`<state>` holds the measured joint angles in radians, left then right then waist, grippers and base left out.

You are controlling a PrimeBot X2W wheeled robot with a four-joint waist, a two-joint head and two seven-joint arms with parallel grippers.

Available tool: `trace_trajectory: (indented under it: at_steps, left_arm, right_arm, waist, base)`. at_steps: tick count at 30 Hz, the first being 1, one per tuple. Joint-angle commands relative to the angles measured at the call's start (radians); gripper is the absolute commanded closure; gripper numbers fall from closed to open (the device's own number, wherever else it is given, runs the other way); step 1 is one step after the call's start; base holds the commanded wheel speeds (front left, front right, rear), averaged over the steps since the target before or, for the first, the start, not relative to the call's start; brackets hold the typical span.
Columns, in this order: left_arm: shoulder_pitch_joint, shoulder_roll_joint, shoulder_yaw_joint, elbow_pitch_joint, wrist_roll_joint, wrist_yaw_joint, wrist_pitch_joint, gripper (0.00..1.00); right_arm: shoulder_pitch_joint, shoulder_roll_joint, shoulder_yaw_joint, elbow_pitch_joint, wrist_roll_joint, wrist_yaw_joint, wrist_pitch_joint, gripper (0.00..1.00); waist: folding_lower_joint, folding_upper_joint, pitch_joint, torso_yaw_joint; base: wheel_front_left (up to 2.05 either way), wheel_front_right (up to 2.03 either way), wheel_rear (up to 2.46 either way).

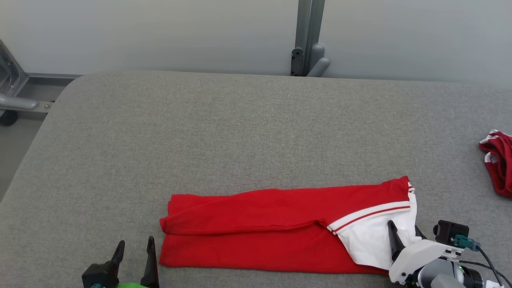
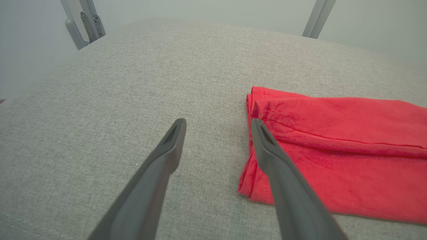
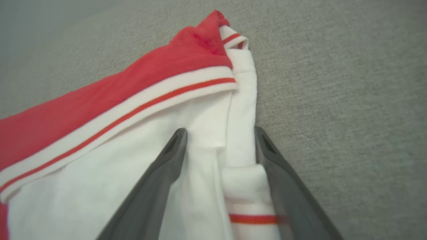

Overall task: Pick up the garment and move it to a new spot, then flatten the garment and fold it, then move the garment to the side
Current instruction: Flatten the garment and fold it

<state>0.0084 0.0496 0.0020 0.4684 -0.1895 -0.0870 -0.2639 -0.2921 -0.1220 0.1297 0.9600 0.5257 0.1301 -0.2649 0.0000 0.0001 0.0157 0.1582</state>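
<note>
Watch the right jaws first: their two dark fingers [image 3: 166, 166] stand wide apart, straddling the loose white layered edge [image 3: 240, 140] at the right end of the garment, and nothing is pinched yet. If you close here, I judge you may catch only the top white layer; the layers under it would then slide out and undo the fold as you lift. The left jaws are just as wide and hold nothing. Their fingers [image 2: 160, 166] hang over bare grey cloth just beside the garment's near left corner, with the inner finger crossing that hem in the left wrist view. Whether it touches the cloth I cannot tell. If only one side grips, the long band will likely sag and twist. The red knit garment with a white panel and red-striped white trim [image 1: 256, 224] lies folded into a long band at the near middle of the grey fabric-covered surface [image 1: 200, 132]. A second crumpled red-and-white cloth [image 1: 498, 160] sits well apart at the right edge, so steer clear when you move the garment aside.
</note>
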Motion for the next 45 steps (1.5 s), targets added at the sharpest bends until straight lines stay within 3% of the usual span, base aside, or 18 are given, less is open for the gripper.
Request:
trace_trajectory:
  at_steps: [1,6,13,17,21,25,30,38,45]
  left_arm:
    - [-0.014,0.003,0.001,-0.004,-0.005,-0.003,0.0,0.0]
    - [-0.01,0.003,-0.002,-0.006,-0.018,0.0,0.0,0.0]
    - [-0.012,0.003,-0.015,-0.006,-0.038,-0.007,0.0,0.0]
    - [-0.01,0.003,-0.021,-0.005,-0.045,-0.008,0.0,0.0]
    - [-0.003,0.003,-0.025,0.002,-0.053,-0.008,0.0,0.0]
    - [0.002,0.003,-0.029,0.007,-0.061,-0.008,0.0,0.0]
    - [0.016,0.003,-0.034,0.014,-0.067,-0.009,0.0,0.0]
    - [0.019,0.003,-0.069,0.027,-0.07,-0.011,0.0,0.0]
    - [0.004,0.003,-0.108,0.042,-0.056,-0.02,0.0,0.0]
  right_arm:
    - [0.012,0.025,0.033,0.024,0.015,0.001,0.014,0.98]
    - [0.008,0.023,0.055,0.028,0.065,0.001,0.016,1.0]
    - [-0.016,-0.037,-0.022,0.009,0.133,-0.001,0.003,1.0]
    - [-0.003,-0.064,-0.154,-0.058,0.102,0.0,0.0,1.0]
    - [0.03,-0.045,-0.276,-0.105,0.023,0.0,0.0,1.0]
    - [0.055,-0.005,-0.3,-0.193,-0.053,0.0,0.0,1.0]
    - [0.082,0.038,-0.151,-0.309,-0.084,0.0,0.0,1.0]
    - [0.092,0.052,0.164,-0.423,0.011,0.0,0.043,1.0]
    - [0.083,0.063,0.375,-0.432,0.092,0.0,0.066,1.0]
  waist:
    - [0.0,-0.0001,0.005,0.004]
    - [0.0,-0.0001,0.007,0.0]
    - [0.0,-0.0001,0.009,-0.012]
    - [0.0,-0.0001,0.008,-0.022]
    - [0.0,-0.0001,0.005,-0.03]
    - [0.0,-0.0001,-0.003,-0.036]
    - [0.0,-0.0001,-0.018,-0.049]
    - [0.0,-0.0001,-0.042,-0.046]
    - [0.0,-0.0001,-0.047,0.008]
  base:
    - [0.0,0.0,0.0]
    - [0.0,0.0,0.0]
    - [0.0,0.0,0.0]
    - [0.0,0.0,0.0]
    - [0.0,0.0,0.0]
    - [0.0,0.0,0.0]
    - [0.0,0.0,0.0]
    - [0.0,0.0,0.0]
    - [0.0,0.0,0.0]
